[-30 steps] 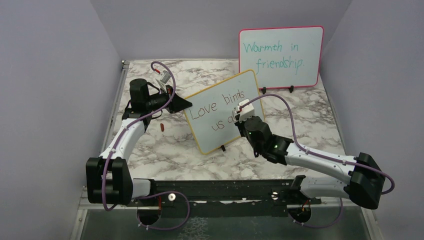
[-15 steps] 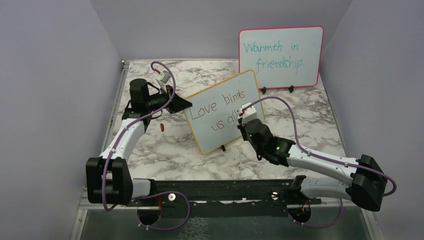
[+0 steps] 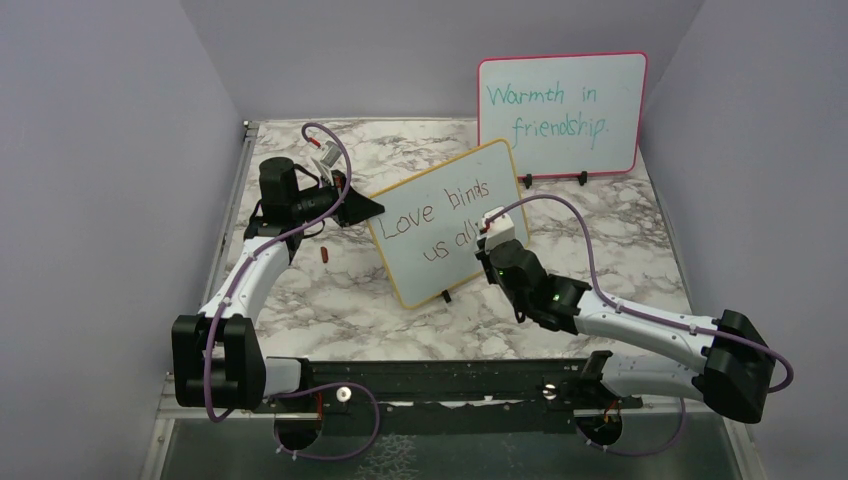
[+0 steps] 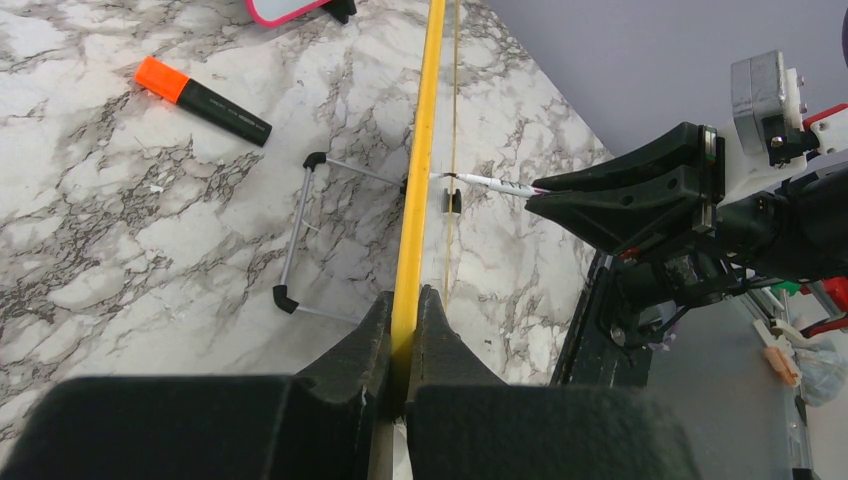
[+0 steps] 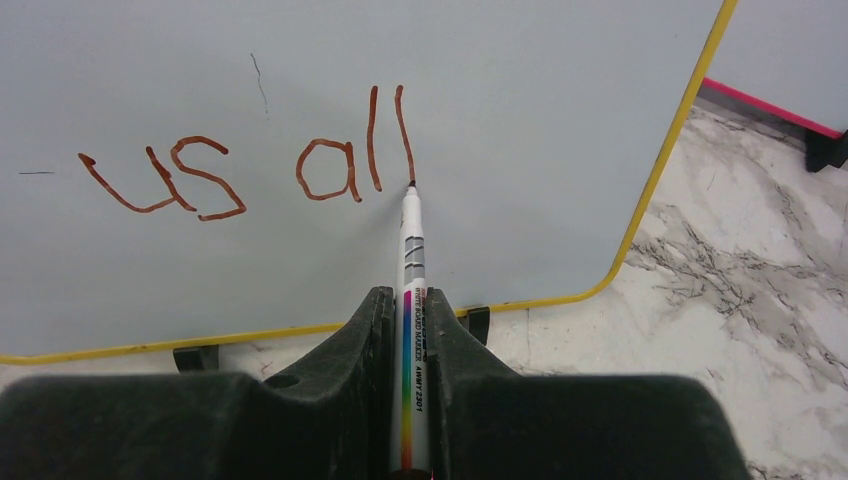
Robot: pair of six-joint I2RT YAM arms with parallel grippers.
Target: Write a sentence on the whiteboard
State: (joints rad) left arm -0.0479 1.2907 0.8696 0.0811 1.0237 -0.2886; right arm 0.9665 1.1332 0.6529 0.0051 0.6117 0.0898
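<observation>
Finishing last "l" of the sentence (image 3: 440, 217) with marker (image 5: 411, 250) clenched in right gripper (image 5: 408, 305), tip touching the whiteboard (image 3: 415, 272). Bracing board's yellow frame edge in clamped left gripper (image 4: 405, 300), upright mid-table, presumably against pen pressure.

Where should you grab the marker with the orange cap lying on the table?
Grab the orange-capped marker across the middle of its dark barrel, coming straight down from above. It lies flat on the table, so both long sides are open for fingers.
</observation>
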